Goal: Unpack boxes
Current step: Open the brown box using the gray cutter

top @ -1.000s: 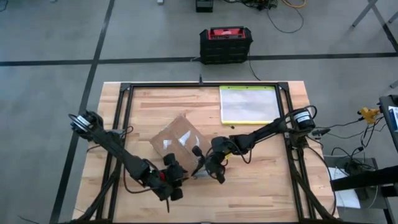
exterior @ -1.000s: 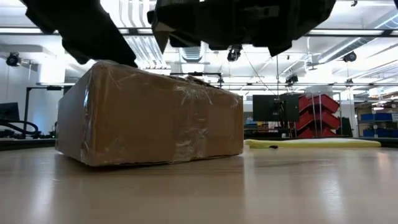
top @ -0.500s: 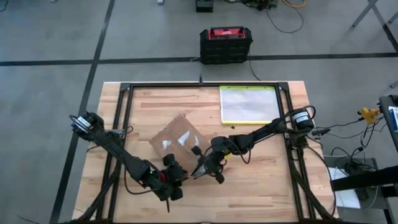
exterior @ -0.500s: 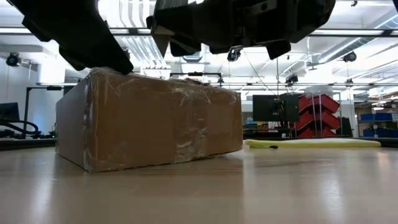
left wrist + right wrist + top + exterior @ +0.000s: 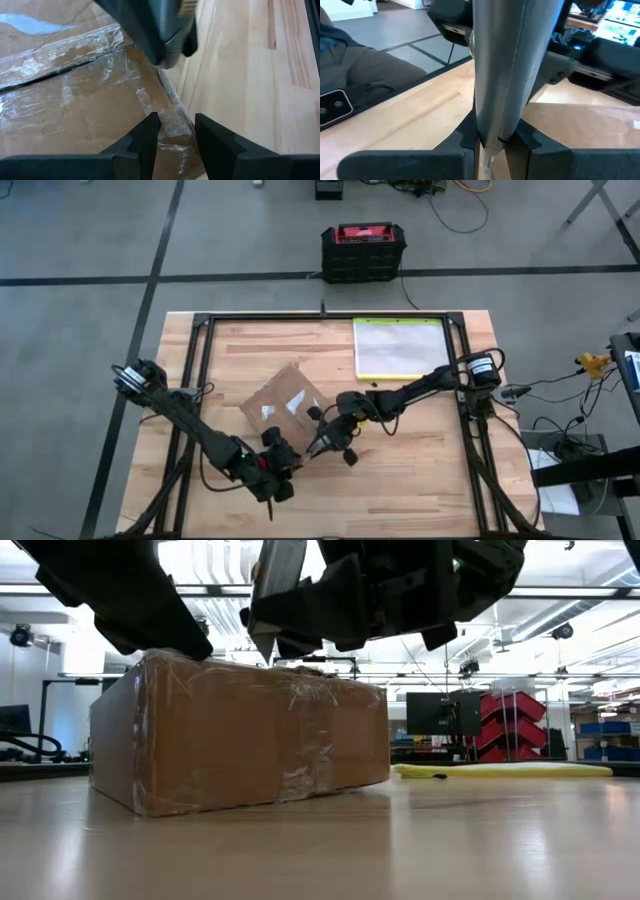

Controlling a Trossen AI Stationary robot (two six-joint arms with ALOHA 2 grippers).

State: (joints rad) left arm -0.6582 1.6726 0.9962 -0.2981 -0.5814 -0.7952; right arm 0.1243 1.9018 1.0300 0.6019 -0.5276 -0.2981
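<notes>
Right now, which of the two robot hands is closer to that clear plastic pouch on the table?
The right gripper. It hangs by the cardboard carton, holding a grey blade, on the side facing the pouch. The left gripper sits at the carton's near corner, farther from the pouch.

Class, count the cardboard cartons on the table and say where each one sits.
1. The taped brown cardboard carton lies near the middle of the wooden table, turned at an angle, between the two arms. Nothing suggests another, though the arms cover a little of the surface.
</notes>
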